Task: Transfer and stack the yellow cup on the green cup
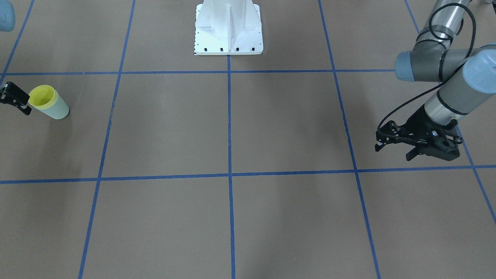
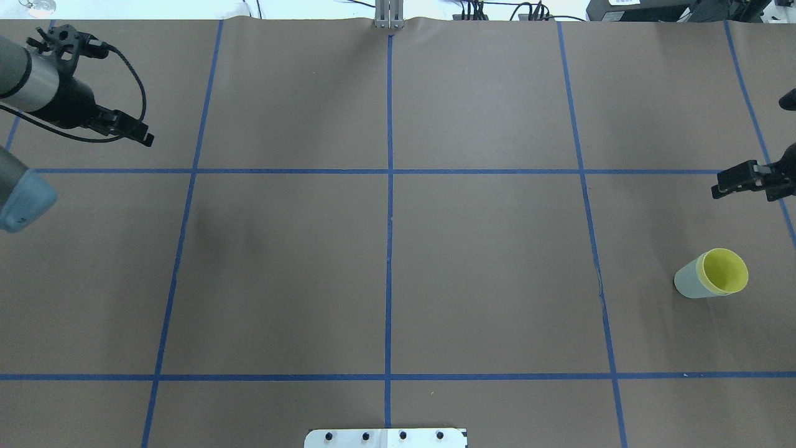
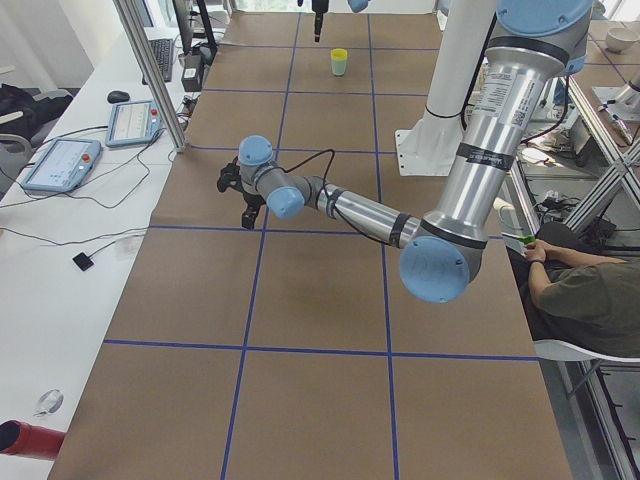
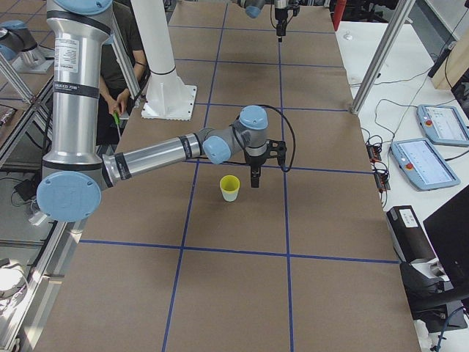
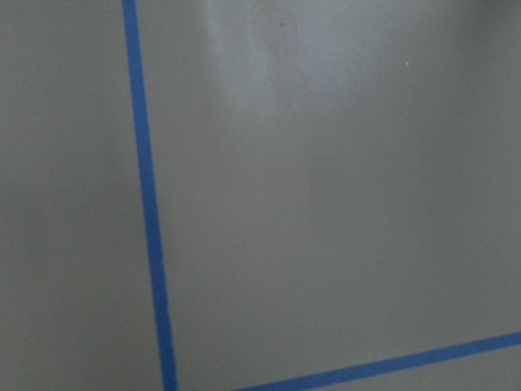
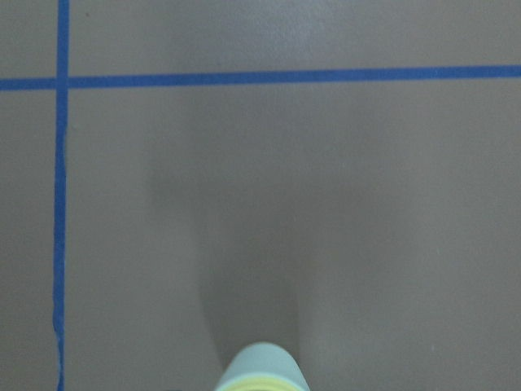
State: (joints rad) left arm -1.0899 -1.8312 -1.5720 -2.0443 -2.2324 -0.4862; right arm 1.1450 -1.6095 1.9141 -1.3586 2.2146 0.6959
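Observation:
The yellow cup (image 2: 724, 272) sits nested inside the green cup (image 2: 687, 283), standing upright on the brown table on my right side. Only the yellow rim and inside show above the green wall (image 1: 58, 110). My right gripper (image 2: 718, 188) hovers a short way beyond the stack, apart from it, open and holding nothing. The right wrist view catches the green cup's (image 6: 260, 362) top at its bottom edge. Far off on the other side, my left gripper (image 1: 391, 152) hangs open over bare table, empty.
The white robot base (image 1: 228, 27) stands at the middle of my table edge. Blue tape lines (image 2: 389, 186) divide the brown surface into squares. A seated person (image 3: 570, 290) is beside the table, and control tablets (image 4: 440, 125) lie on the side benches.

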